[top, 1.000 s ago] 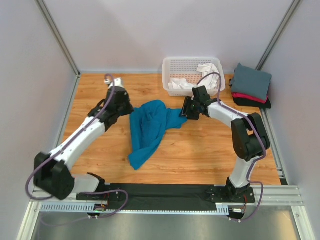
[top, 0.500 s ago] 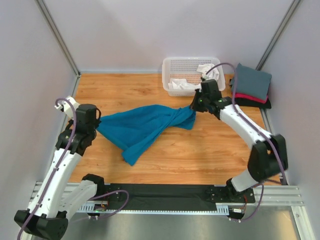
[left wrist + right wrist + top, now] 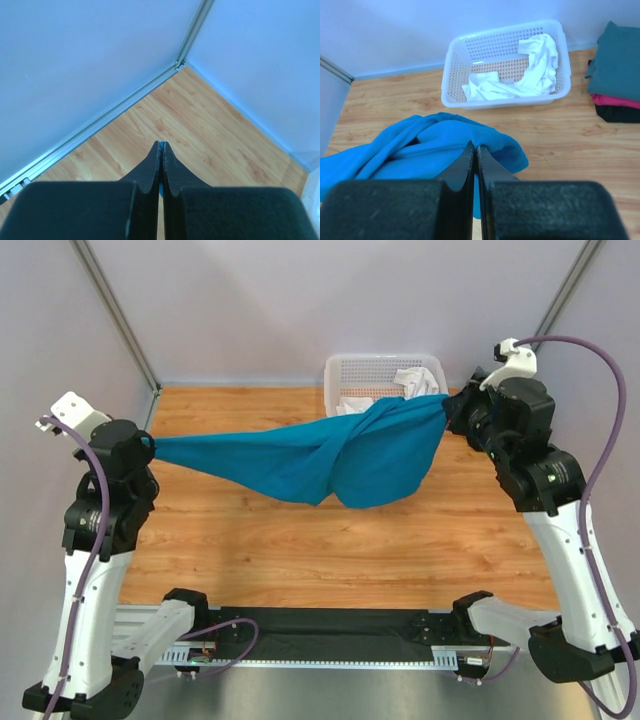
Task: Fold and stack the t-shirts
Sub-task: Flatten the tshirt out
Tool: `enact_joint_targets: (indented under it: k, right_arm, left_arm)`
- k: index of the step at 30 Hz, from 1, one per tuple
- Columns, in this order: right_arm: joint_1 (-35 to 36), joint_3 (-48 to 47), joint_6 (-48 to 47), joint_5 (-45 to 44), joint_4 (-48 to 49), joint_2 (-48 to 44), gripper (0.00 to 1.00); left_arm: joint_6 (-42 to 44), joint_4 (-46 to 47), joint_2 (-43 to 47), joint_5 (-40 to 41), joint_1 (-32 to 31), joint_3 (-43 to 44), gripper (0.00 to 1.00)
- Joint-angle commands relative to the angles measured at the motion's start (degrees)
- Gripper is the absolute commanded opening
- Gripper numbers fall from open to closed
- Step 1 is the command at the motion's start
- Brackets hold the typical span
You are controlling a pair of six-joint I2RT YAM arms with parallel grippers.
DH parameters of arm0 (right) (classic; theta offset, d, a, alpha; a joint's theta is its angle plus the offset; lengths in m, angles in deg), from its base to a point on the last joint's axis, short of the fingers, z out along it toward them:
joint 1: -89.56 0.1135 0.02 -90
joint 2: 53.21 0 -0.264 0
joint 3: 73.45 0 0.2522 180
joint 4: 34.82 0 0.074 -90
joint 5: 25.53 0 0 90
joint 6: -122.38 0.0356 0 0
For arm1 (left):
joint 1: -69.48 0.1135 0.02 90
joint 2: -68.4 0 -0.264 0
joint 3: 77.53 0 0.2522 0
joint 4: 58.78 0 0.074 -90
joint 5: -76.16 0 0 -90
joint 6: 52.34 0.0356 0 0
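Above the table [image 3: 250,550], left claw [image 3: 150,440] and right claw [image 3: 450,412] — clenched on opposite edges — hold the teal t-shirt [image 3: 340,455] taut.

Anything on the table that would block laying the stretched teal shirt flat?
Nothing visible does. The table in front of the teal shirt shows bare; the basket sits behind it at the far edge, the folded stack far right.
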Motion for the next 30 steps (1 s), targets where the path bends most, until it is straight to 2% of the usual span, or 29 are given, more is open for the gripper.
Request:
enact_joint_targets:
  k: [1,7,12,14,19,20,21,22,23,24,26,29,30]
  right_arm:
    - [-0.19,-0.92,-3.05,-3.42,-5.89,-2.41,0.00]
    - [-0.19,7.76,-2.00,0.37,-8.61,-2.68,0.00]
    - [-0.10,19.63,2.20,6.77,-5.90,-1.72,0.00]
    - [-0.02,24.72,3.27,8.62,-3.27,-0.66,0.00]
    - [0.34,28.79,4.15,9.25,1.31,3.90,0.00]
    - [0.34,28.97,4.15,9.16,2.88,4.61,0.00]
    - [0.34,29.06,4.07,8.72,3.51,5.31,0.00]
    - [0.25,28.97,3.89,8.55,4.21,6.71,0.01]
    - [0.34,28.62,3.63,8.37,5.00,7.51,0.00]
    - [0.34,27.31,3.54,8.54,4.92,8.30,0.00]
    - [0.34,25.81,3.10,8.81,4.66,10.41,0.00]
    - [0.34,24.49,2.92,8.89,5.35,12.00,0.01]
    - [0.25,24.57,2.84,8.72,5.79,12.17,0.00]
  left_arm:
    - [1.81,-3.98,0.70,2.44,0.55,-1.43,0.00]
    - [-8.64,-9.42,3.17,-3.98,0.55,-14.18,0.00]
    - [-12.78,-10.57,2.38,-2.50,0.64,-24.55,0.00]
    - [-14.54,-10.66,0.81,-3.72,0.64,-24.75,0.00]
    - [-18.85,-9.08,-4.47,-7.76,1.16,-26.06,0.02]
    - [-19.99,-8.91,-6.74,-8.20,1.34,-26.33,0.05]
    - [-22.18,-8.64,-7.81,-8.73,1.43,-27.03,0.19]
    - [-22.37,-7.94,-9.91,-9.34,2.04,-27.29,0.24]
    - [-22.55,-6.98,-10.62,-10.22,2.48,-27.56,0.34]
    - [-22.20,-4.53,-11.33,-12.75,2.92,-28.08,0.69]
    - [-20.36,-3.28,-12.38,-15.75,4.06,-27.83,0.88]
    - [-15.45,-3.10,-10.73,-21.28,3.98,-25.46,0.99]
    - [-13.86,-2.93,-9.76,-25.39,3.80,-24.23,0.99]
